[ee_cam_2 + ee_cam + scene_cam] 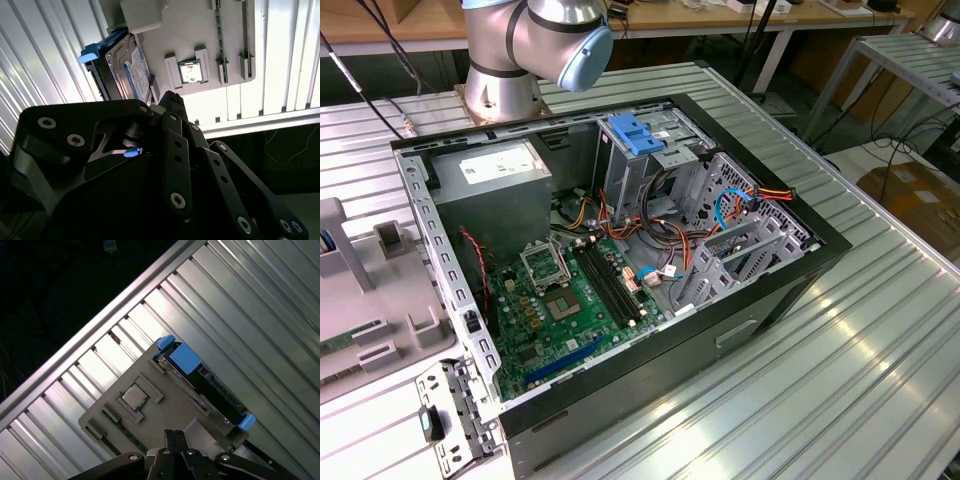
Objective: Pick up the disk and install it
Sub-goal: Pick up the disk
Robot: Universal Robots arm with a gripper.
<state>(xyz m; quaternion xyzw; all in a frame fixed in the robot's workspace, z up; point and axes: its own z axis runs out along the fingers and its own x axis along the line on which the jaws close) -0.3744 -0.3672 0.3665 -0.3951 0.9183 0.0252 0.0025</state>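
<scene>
In both wrist views the gripper (174, 434) (170, 102) hangs over a grey fixture tray (117, 422) (197, 25) on the ribbed aluminium table (250, 300). Its fingers look pressed together, with nothing between them. The disk (212, 390) (135, 75) stands on edge in a slot along the tray's side, with its blue carrier (185, 359) around it. It is near the fingertips but not gripped. A processor chip (134, 396) (191, 72) sits in a pocket of the same tray. In the exterior view the open computer case (760, 300) lies on the table, showing its motherboard (560, 300) and power supply (490, 180). A fixed blue bracket (633, 133) tops the drive cage (620, 170), and the tray (370, 290) sits at the exterior view's left.
</scene>
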